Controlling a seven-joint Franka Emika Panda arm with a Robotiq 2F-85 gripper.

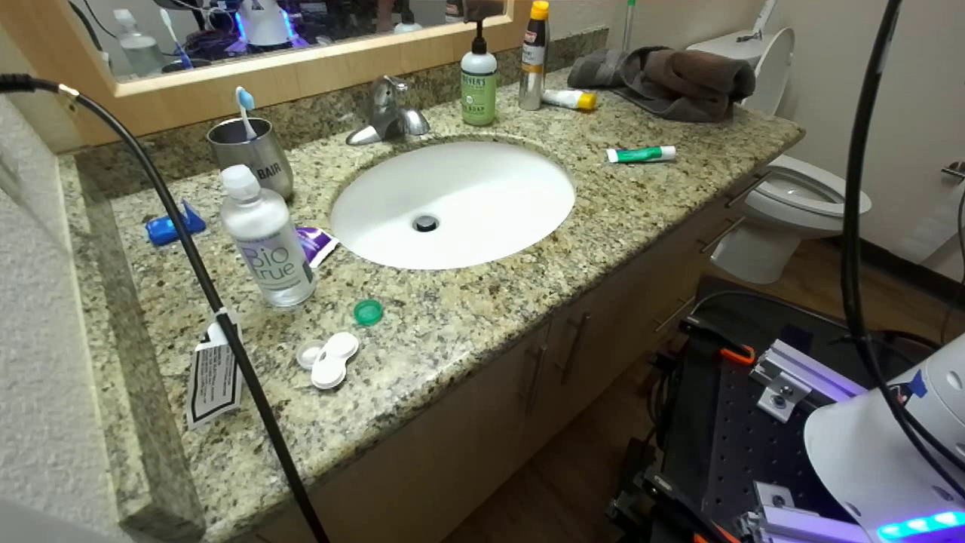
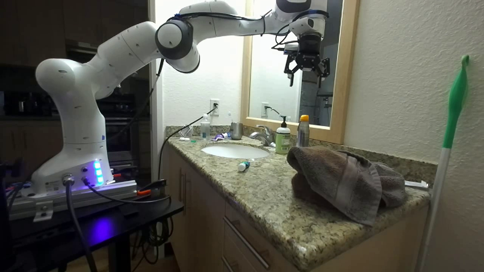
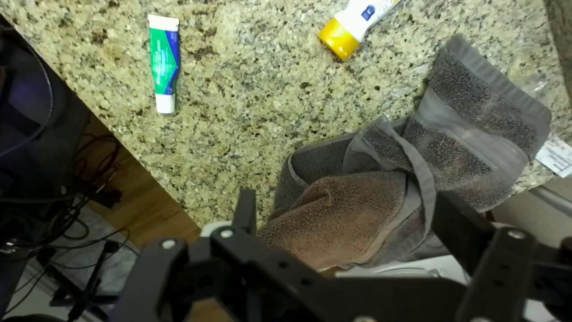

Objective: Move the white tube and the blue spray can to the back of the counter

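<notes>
Metal cup (image 1: 265, 154), toothbrush (image 1: 246, 111) inside

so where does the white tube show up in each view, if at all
In an exterior view: white tube near the top, just right of the can.
In an exterior view: not visible, perhaps behind the towel.
Wrist view: white tube at the top edge, right of centre, partly cut off.
Shared landmark: the towel, in all three views.

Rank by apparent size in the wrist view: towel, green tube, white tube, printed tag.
1. Towel
2. Green tube and white tube: too alike to rank; the frame cuts off the white one
3. Printed tag
</notes>
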